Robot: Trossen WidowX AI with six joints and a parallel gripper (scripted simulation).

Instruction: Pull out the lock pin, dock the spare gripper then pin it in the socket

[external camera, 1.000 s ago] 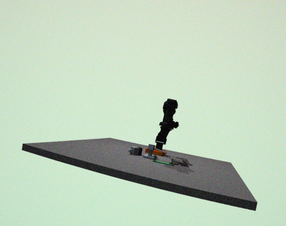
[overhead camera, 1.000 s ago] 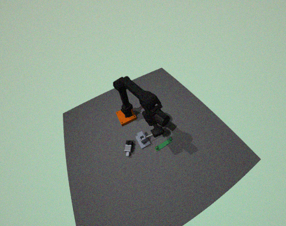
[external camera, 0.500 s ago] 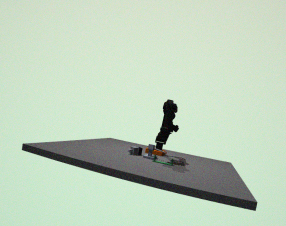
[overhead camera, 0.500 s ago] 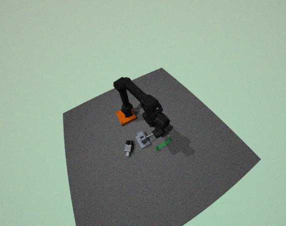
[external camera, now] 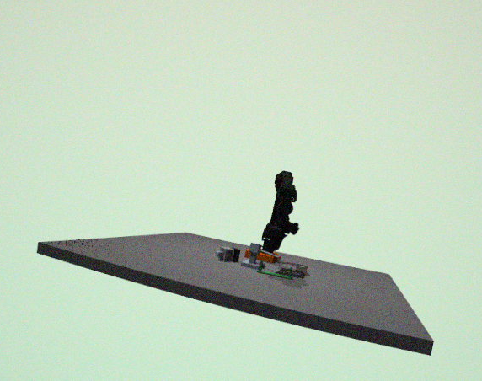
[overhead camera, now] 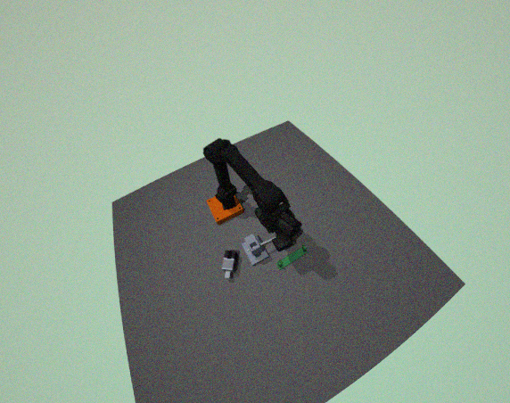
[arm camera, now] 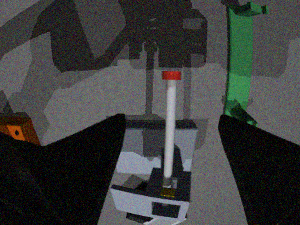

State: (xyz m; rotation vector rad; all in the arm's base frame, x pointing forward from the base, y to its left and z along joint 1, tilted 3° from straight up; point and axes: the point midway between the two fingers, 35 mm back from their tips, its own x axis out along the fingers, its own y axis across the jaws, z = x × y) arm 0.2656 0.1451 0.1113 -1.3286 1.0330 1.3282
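Observation:
The lock pin [arm camera: 170, 129] [overhead camera: 268, 241] has a white shaft and a red end cap. Its far end is in the socket of the grey mount [arm camera: 132, 198] [overhead camera: 259, 258] [external camera: 254, 248], and the capped end sticks out sideways. My gripper [arm camera: 173, 120] is open and empty above the pin, with one finger on each side of the shaft in the wrist view. The gap to the pin is hard to judge. The spare gripper [overhead camera: 228, 263] [external camera: 227, 254], grey and black, lies on the table beside the mount, out of the wrist view. No spare gripper is in the socket.
A green bar with raised ends [overhead camera: 292, 258] [external camera: 275, 275] [arm camera: 241, 49] lies near the pin's capped end, beyond one finger in the wrist view. The orange arm base [overhead camera: 219, 213] [external camera: 265, 257] [arm camera: 29, 130] stands behind the mount. The arm's shadow falls across the table.

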